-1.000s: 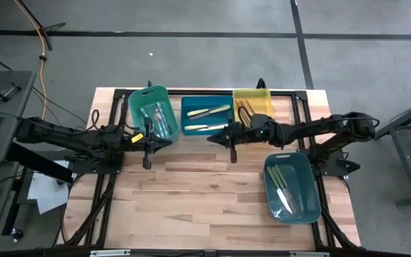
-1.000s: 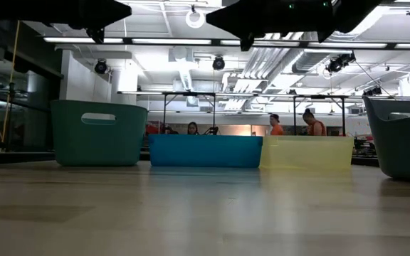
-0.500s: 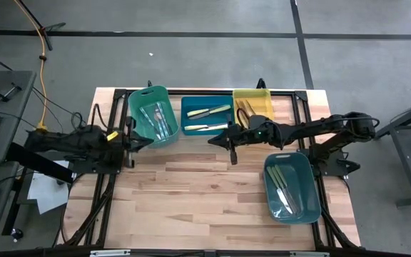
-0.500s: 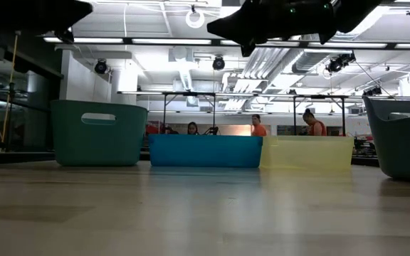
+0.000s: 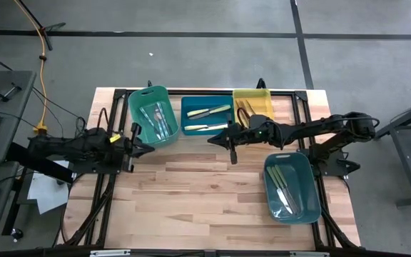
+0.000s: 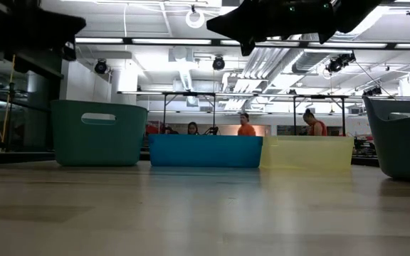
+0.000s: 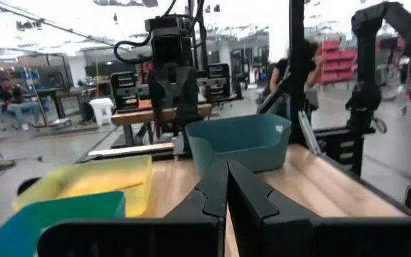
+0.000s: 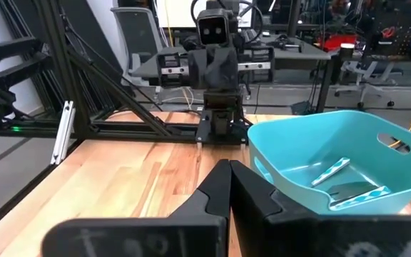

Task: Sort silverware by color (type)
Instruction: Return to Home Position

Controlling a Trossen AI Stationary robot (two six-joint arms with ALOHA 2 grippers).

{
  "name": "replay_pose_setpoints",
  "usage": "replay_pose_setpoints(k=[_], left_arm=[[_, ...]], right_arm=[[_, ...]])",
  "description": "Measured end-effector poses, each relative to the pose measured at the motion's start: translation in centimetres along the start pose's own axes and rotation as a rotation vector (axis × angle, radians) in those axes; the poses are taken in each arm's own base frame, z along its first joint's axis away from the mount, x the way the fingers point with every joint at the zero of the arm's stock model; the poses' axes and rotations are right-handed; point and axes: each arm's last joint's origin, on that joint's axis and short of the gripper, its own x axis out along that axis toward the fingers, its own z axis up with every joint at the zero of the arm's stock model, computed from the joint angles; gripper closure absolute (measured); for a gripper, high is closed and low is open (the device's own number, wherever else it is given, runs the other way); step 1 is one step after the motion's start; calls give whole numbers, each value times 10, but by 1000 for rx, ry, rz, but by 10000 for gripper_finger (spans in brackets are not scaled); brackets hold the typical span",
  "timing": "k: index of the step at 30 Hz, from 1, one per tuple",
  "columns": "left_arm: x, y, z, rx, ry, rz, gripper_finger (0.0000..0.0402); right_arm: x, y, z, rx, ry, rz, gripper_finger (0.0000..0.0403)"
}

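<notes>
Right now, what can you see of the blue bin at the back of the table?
The blue rectangular plastic bin stands upright, open-topped, at the far edge of the wooden table, between a taller teal-green plastic bin and a translucent yellow plastic bin. Its walls look opaque and low. Several pale-yellow-handled utensils lie inside, roughly lengthwise.

The table point(image 5: 191, 185) is pale wood planking, with a green bin point(image 5: 148, 91) at 11 o'clock, a blue bin point(image 5: 185, 114) at 12, a yellow bin point(image 5: 252, 93) at 1 and a teal bin point(image 5: 291, 156) at 4. The silverware point(image 5: 209, 111) in the blue one has pale yellow handles.
</notes>
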Motion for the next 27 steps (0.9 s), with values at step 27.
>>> replay_pose_setpoints(k=[27], left_arm=[[-2, 12, -32, -100, 134, 353, 401]], right_arm=[[-90, 12, -18, -44, -46, -27, 403]])
